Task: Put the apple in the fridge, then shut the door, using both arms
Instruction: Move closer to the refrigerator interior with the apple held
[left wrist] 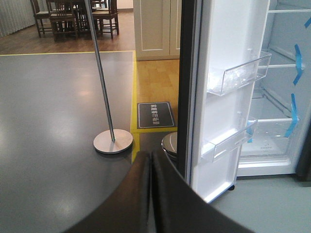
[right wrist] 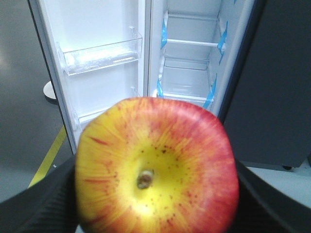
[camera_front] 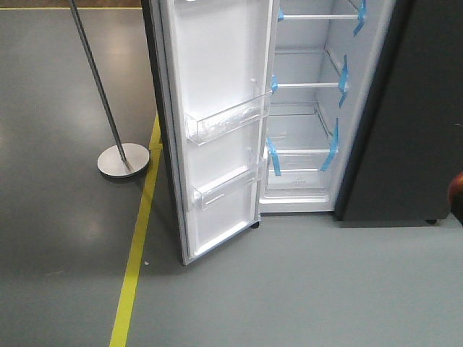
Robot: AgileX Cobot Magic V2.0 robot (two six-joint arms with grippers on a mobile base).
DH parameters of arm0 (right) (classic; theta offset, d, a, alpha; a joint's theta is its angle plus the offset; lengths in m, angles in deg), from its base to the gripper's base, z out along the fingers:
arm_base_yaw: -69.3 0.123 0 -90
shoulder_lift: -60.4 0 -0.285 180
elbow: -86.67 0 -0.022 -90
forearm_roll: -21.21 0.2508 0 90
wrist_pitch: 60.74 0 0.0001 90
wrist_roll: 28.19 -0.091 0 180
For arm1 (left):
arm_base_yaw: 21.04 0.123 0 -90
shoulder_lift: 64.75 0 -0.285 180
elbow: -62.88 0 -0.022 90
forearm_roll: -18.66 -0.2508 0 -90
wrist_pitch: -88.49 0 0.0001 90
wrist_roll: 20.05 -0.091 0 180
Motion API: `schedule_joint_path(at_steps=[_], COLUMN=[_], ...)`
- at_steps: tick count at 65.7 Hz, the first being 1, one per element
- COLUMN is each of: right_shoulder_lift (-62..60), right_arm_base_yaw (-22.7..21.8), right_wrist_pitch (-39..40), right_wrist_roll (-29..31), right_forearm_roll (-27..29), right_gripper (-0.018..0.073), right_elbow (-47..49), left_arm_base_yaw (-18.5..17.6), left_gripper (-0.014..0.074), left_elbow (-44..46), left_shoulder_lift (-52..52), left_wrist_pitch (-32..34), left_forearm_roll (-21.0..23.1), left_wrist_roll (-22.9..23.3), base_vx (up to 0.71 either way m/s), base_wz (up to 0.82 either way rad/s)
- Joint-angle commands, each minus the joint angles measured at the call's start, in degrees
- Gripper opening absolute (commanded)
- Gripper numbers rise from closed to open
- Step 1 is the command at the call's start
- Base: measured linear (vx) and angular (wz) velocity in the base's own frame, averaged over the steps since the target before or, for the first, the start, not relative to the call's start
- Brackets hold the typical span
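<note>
Open fridge (camera_front: 300, 116) ahead, with the apple (right wrist: 155, 165) gripped out in front of it.
The dark grey fridge shows its white interior, with clear shelves and a lower drawer edged in blue tape strips (camera_front: 273, 157). Its door (camera_front: 217, 72) is swung wide to the left, white inner face showing, with two clear bins (camera_front: 228, 119) one above the other. Left of the door, a metal pole stand (camera_front: 123, 159) rests on its round base on the grey floor (camera_front: 58, 217), just beside a yellow floor line (camera_front: 134, 267). The apple, red with a yellow centre, has its stem end toward the wrist camera. It is outside the fridge, clamped between the black fingers of the right gripper (right wrist: 155, 194). The left gripper (left wrist: 149, 155) has its two dark fingers pressed together.
</note>
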Motion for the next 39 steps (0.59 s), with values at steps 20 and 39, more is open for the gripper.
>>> schedule_joint_path(at_steps=[20, 39], right_shoulder_lift=[-0.15, -0.15], right_arm_base_yaw=[-0.06, -0.06], right_wrist_pitch=[5.01, 5.01], right_wrist_roll=[0.36, 0.36], right_forearm_roll=[0.38, 0.38], right_gripper=[0.0188, 0.0188], right_elbow=[1.59, 1.59], left_arm_base_yaw=[-0.43, -0.43], left_gripper=[-0.0006, -0.0006], left_elbow=[-1.07, -1.07], left_shoulder_lift=[-0.84, -0.84], left_wrist_pitch=[4.17, 4.17], left_forearm_roll=[0.49, 0.49], left_wrist_roll=[0.17, 0.17], base_vx=[0.08, 0.07], base_wz=[-0.01, -0.01])
